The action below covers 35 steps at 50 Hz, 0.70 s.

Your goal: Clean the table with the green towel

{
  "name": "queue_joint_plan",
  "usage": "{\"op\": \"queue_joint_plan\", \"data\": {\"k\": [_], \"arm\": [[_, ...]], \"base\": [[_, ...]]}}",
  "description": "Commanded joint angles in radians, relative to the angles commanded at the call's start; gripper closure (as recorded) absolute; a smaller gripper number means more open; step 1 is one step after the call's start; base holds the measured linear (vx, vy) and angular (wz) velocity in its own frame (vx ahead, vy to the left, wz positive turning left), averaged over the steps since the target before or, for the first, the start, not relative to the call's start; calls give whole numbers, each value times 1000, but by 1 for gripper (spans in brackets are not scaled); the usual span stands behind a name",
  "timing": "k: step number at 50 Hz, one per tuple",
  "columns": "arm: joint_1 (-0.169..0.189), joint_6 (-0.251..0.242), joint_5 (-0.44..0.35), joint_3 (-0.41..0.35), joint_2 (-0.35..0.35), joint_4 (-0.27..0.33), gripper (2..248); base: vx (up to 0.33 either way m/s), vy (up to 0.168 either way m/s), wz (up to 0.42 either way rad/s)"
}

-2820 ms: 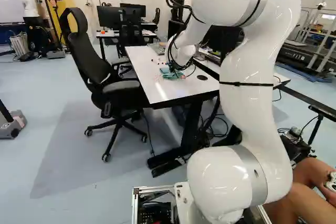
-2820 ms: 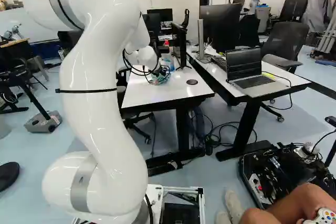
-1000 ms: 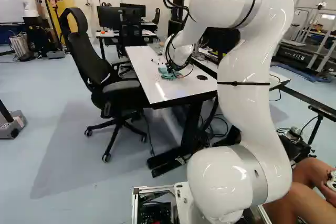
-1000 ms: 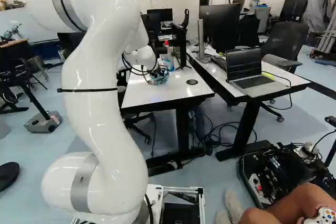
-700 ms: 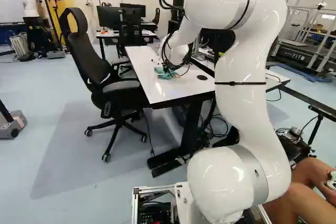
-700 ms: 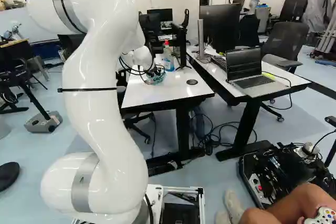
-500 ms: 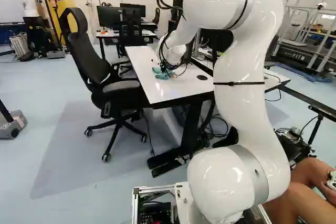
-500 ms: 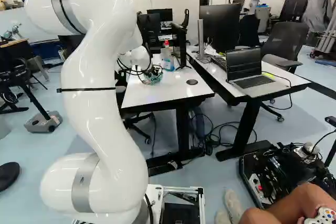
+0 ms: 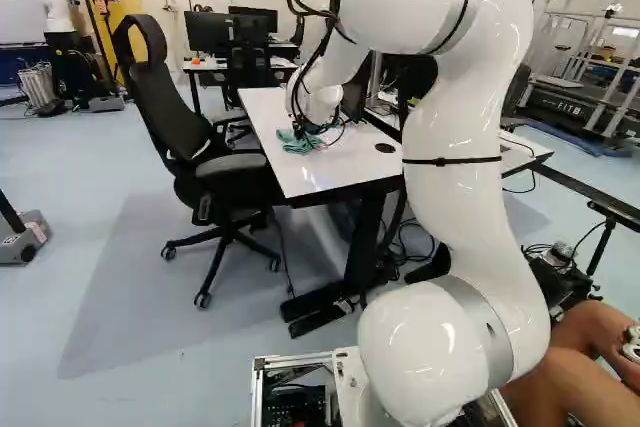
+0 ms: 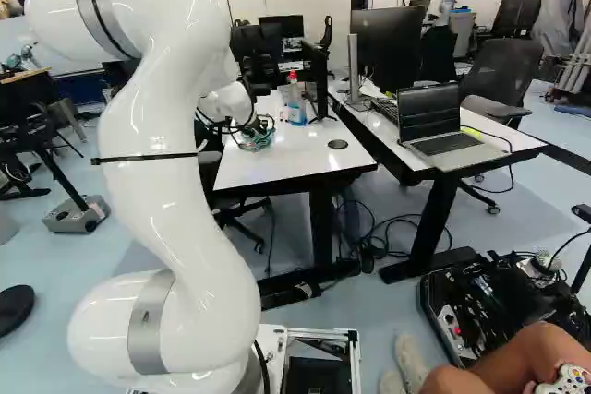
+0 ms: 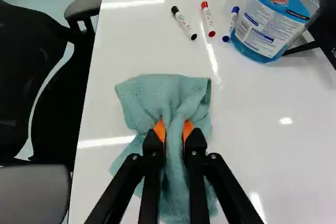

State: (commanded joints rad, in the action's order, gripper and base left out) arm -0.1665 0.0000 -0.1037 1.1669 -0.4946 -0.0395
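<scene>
In the left base view my gripper (image 9: 302, 131) is down at the white table (image 9: 310, 175), at the green towel (image 9: 290, 144). The wrist view shows the gripper (image 11: 174, 132) shut on a bunched fold of the towel (image 11: 163, 92), the orange pads pressing it from both sides. The towel lies crumpled on the tabletop, spreading ahead of, beside and under the fingers. In the right base view the towel (image 10: 259, 139) is partly hidden by the wrist and cables.
Ahead of the towel lie a black marker (image 11: 184, 23), a red marker (image 11: 208, 19) and a blue marker (image 11: 231, 23), with a spray bottle (image 11: 270, 22) beside them. An office chair (image 9: 200, 137) stands against the table's side. Monitors and a laptop (image 10: 443, 136) stand nearby.
The arm has swung left across the table, and the towel has slid along with the gripper toward the chair side. The base has not moved.
</scene>
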Motion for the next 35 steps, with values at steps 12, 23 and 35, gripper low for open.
{"op": "queue_joint_plan", "data": {"k": [12,23,35], "arm": [[-14,0,0,-58,44,0,195],[-19,0,0,-117,90,0,195],[-12,0,0,-181,141,0,195]], "base": [[0,0,0],[0,0,0],[0,0,0]]}}
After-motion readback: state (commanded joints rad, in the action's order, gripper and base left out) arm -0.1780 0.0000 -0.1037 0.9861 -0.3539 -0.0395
